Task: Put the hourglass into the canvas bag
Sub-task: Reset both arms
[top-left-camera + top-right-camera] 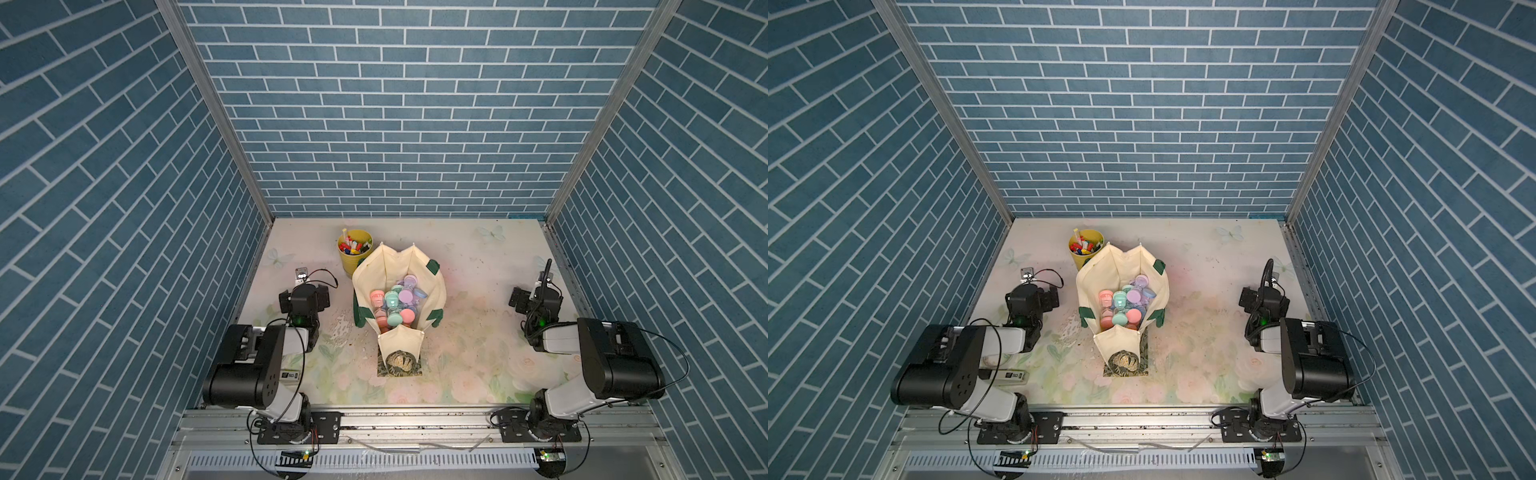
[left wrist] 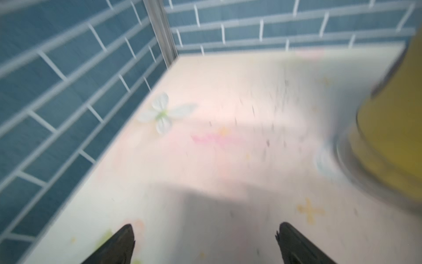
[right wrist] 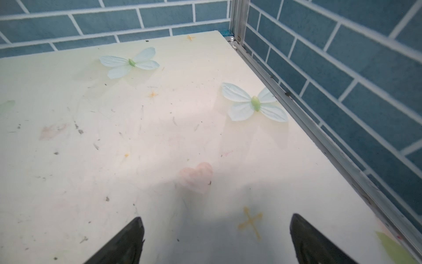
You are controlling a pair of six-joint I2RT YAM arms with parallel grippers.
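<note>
The cream canvas bag (image 1: 368, 274) (image 1: 1092, 278) stands open mid-table in both top views, with dark green straps and a dark print low on its near face. Several hourglasses (image 1: 394, 302) (image 1: 1124, 303) with pink, mint, lilac and coral caps lie piled inside it. No hourglass shows outside the bag. My left gripper (image 2: 205, 226) is open and empty over bare table to the left of the bag. My right gripper (image 3: 216, 217) is also open and empty, far right of the bag near the side wall.
A yellow cup of markers (image 1: 353, 251) (image 1: 1086, 249) (image 2: 392, 125) stands just behind the bag's left corner, close to my left gripper. Blue brick walls and a metal rail (image 3: 319, 137) bound the floral table. The left wrist view is blurred.
</note>
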